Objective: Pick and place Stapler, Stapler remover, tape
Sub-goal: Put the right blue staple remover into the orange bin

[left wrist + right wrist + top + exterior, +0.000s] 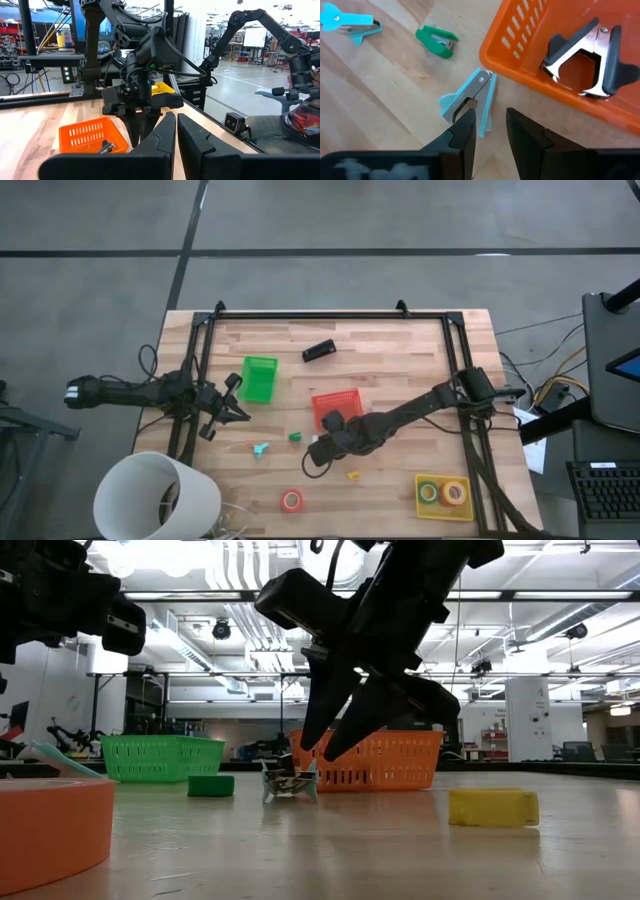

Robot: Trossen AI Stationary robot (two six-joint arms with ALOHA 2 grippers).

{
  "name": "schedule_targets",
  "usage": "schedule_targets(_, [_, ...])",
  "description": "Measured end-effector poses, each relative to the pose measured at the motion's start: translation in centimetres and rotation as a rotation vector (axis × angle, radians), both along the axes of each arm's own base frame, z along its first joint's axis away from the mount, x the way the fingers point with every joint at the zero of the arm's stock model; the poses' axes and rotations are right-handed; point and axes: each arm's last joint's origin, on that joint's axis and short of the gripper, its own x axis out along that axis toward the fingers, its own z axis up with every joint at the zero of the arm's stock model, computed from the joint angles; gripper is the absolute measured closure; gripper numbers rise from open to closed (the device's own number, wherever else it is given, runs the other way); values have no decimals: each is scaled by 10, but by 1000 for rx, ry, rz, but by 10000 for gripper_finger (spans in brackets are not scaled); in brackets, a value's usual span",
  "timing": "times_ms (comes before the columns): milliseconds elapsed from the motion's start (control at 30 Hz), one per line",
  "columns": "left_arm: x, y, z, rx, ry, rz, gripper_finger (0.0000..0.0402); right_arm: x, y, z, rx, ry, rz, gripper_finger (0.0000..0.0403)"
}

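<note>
Left gripper [238, 398] parked beside green bin [259, 378], fingers nearly closed, empty. Right gripper [489, 125] slightly open, empty, over light-blue staple remover [470, 100] lying just outside orange bin [560, 80]. Probably light, stiff, skittish plastic; best pinched across the wings.

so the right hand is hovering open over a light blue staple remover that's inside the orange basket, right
Not quite. The light blue staple remover lies on the wood beside the orange basket, not inside; a black one sits inside. The right hand does hover open over it, per the right wrist view.
</note>
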Motion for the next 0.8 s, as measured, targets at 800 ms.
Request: schedule_targets(800, [0, 0, 0, 0, 4, 0, 378, 4, 15, -12, -65, -10, 4, 300])
